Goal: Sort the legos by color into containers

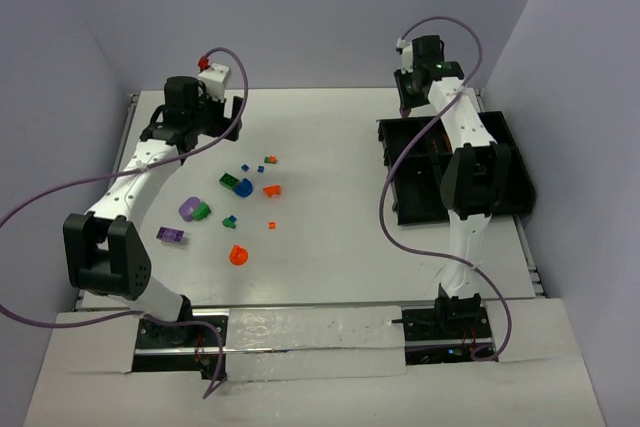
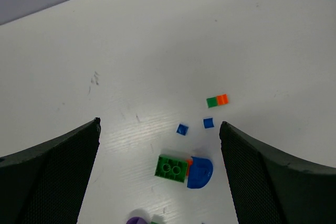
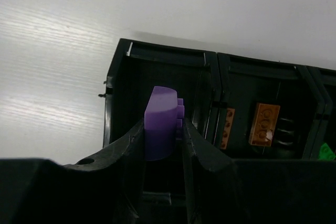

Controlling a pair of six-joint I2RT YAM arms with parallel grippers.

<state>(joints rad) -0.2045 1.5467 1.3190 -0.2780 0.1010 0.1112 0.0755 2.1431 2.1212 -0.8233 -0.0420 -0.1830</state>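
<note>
Left gripper hangs over the loose legos on the table, fingers spread wide and holding nothing. A green brick touching a blue rounded piece lies just under the gap. Right gripper pinches a purple piece above an end compartment of the black tray; brown bricks sit in the neighbouring one. Step in hand: purple drop-off. Next, probably: right lets go into that compartment, and left descends on the green brick without catching the blue.

Wide table gap separates legos from tray.
</note>
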